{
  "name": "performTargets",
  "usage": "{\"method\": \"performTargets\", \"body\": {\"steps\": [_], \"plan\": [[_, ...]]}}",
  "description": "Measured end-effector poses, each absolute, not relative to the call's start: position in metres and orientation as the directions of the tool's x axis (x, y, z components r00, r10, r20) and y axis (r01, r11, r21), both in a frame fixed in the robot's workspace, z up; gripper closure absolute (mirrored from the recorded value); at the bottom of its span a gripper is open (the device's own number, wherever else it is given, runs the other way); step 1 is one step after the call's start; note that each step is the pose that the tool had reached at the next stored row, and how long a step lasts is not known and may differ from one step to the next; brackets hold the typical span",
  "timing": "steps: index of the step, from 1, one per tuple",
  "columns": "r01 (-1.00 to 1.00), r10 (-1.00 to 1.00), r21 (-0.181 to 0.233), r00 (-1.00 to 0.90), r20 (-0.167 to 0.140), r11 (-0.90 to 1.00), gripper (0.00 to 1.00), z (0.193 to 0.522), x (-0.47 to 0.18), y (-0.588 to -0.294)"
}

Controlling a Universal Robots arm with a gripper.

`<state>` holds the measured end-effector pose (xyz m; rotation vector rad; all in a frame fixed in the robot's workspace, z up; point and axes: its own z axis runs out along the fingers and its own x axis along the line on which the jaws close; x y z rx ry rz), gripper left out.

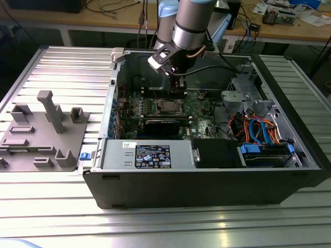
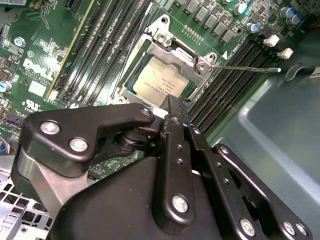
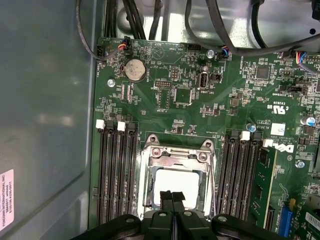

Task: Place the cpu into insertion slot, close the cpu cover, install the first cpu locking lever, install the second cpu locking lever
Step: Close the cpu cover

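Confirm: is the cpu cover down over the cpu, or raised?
Down. In both wrist views the cpu cover lies flat, its window framing the cpu. A thin lever sticks out beside it, apparently unlatched.

Bright, even light; faint glare

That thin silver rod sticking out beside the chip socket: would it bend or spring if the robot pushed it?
Probably springy: the locking lever is a long, thin metal wire that seems anchored at one end beside the cpu. Its smooth, round surface might let the end effector slip off. It looks light for its length.
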<state>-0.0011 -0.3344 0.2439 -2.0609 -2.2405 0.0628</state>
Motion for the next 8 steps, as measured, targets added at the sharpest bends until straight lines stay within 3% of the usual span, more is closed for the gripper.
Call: {"method": "performTargets", "body": {"steps": [8], "plan": [[0.992,0.996,-0.096,-0.081,0.043,0.085,0.89,0.2436,-0.0068,-0.3344]]}}
